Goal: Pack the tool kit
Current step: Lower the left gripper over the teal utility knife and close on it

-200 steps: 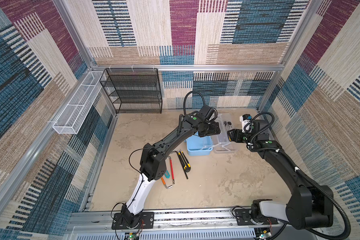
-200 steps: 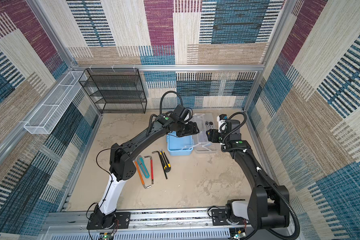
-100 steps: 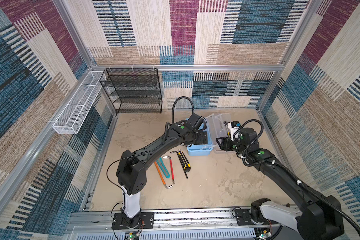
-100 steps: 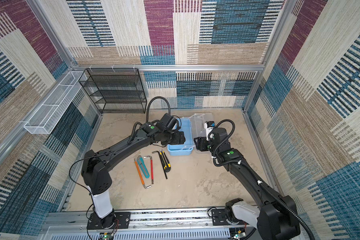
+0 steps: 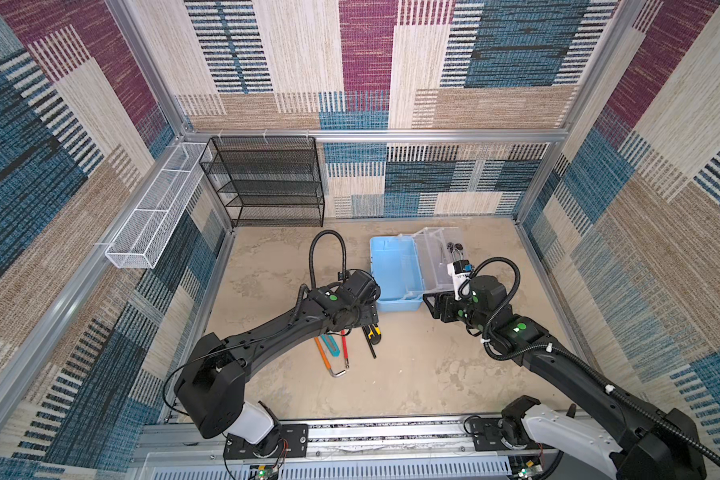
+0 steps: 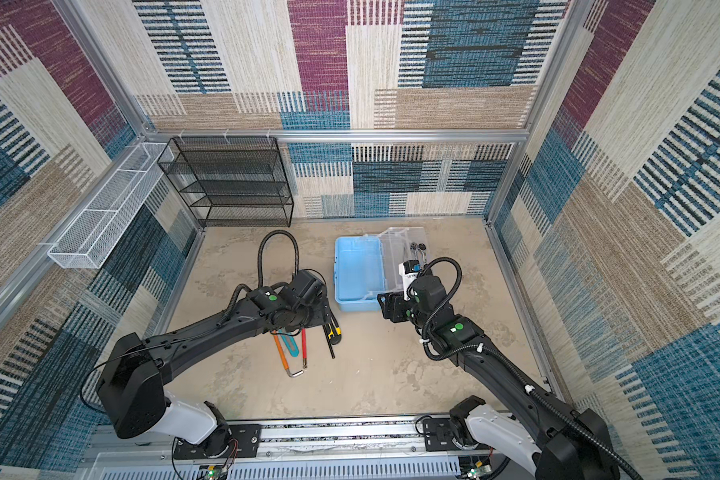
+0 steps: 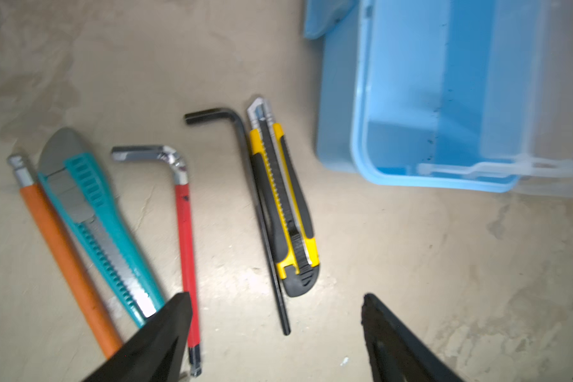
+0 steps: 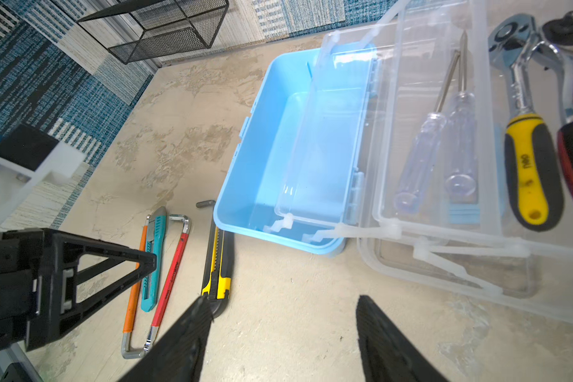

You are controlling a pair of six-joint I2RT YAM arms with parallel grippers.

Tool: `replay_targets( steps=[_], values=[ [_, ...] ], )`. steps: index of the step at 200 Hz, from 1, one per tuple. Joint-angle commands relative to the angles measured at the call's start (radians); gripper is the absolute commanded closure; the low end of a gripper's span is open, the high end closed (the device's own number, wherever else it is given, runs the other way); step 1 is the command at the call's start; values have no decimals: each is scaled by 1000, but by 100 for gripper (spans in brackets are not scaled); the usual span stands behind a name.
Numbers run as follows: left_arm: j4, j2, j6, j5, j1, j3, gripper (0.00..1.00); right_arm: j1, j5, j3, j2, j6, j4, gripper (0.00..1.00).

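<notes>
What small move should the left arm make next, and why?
Probably lower the left gripper onto the yellow utility knife: its jaws stand open and empty above the knife's end, and the light blue toolbox beside it is open and its bin looks empty.

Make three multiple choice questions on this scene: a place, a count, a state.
1. Where do the two clear-handled screwdrivers lie?
A. in the clear plastic tray beside the light blue plastic tub
B. on the black wire shelf
C. in the white mesh basket

2. How many utility knives lie on the beige floor?
A. one
B. two
C. four

3. How is the left gripper?
A. shut on a knife
B. shut on a screwdriver
C. open, holding nothing

Answers: 1 A, they lie side by side in it; 2 B, one teal, one yellow and black; 3 C, its fingers stand wide apart.
</notes>
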Motion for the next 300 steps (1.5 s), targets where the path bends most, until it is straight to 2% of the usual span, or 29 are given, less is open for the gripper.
replay_targets(
  steps=[1, 31, 59, 116, 160, 300],
  values=[
    [-65, -20, -104, -79, 2, -49, 17, 21, 12, -8, -1, 15, 17, 28],
    [-115, -23, -150, -90, 21, -93, 20, 45, 32, -4, 12, 20, 23, 28],
    [-120, -18, -154, -69, 63, -122, 27, 46, 45, 9, 16, 2, 23, 27],
    [-97, 31, -132, -11, 138, -137, 34, 46, 54, 19, 38, 4, 17, 27],
    [-83, 87, -112, 31, 171, -119, 46, 45, 70, 31, 48, -2, 13, 26],
    [-62, 167, -92, 59, 206, -107, 58, 45, 119, 78, 114, -34, -8, 24]
  ],
)
